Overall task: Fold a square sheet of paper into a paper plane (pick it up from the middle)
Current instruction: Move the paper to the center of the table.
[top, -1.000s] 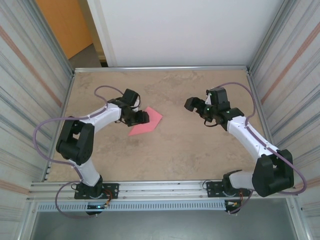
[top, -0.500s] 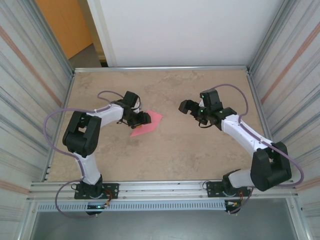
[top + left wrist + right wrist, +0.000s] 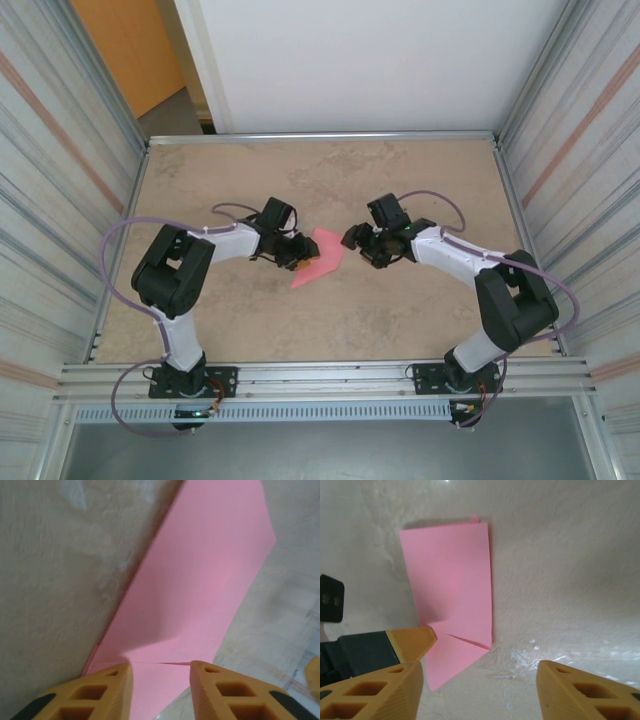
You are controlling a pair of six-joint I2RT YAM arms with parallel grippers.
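The folded pink sheet (image 3: 200,580) lies flat, its near end inside the half-open left gripper (image 3: 161,669) and just ahead of the wide-open right gripper (image 3: 480,666). It looks feather-light and limp (it will crease easily), so pinch its folded middle.

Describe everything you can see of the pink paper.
The pink paper is thin, matte and plain, folded into a narrow layered strip with one corner creased over to a slanted point. It lies on the beige table between the arms. The left gripper straddles its pointed end, one fingertip against its edge.
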